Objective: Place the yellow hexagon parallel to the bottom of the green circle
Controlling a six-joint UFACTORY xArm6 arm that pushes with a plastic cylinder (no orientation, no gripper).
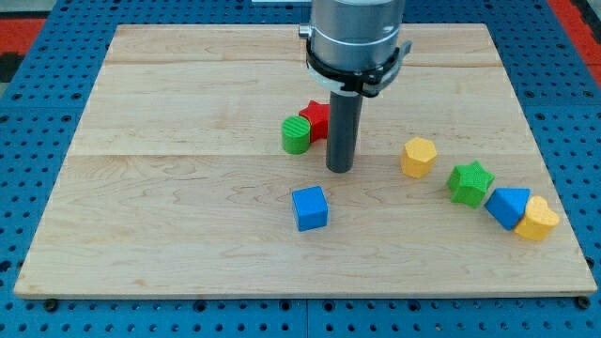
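My tip (pixel 339 170) is sitting on the counter (pixel 169 235) near its middle, just to the view's right of the green circle (pixel 295 135) and the red star (pixel 317 119) tucked behind it, and there is no hand on this rod at all, nothing to spread or pinch, only a blunt end touching no block right now. The yellow hexagon (pixel 419 157) is waiting well off to the view's right of my tip, standing clear of its neighbours, with the green star (pixel 470 183) beyond it, then the blue triangle (pixel 508 207) and the yellow heart (pixel 537 220) trailing toward the view's bottom right. The blue cube (pixel 310 207) is lying below my tip, close to where the hexagon looks bound to go, under the green circle. I am judging that hexagon as light, stiff plastic that is going to slide easily on the smooth wood and spin if nudged off-centre. So no taking hold: I am thinking of pressing squarely on the flat face on its right-hand side, pushing leftward, gently.
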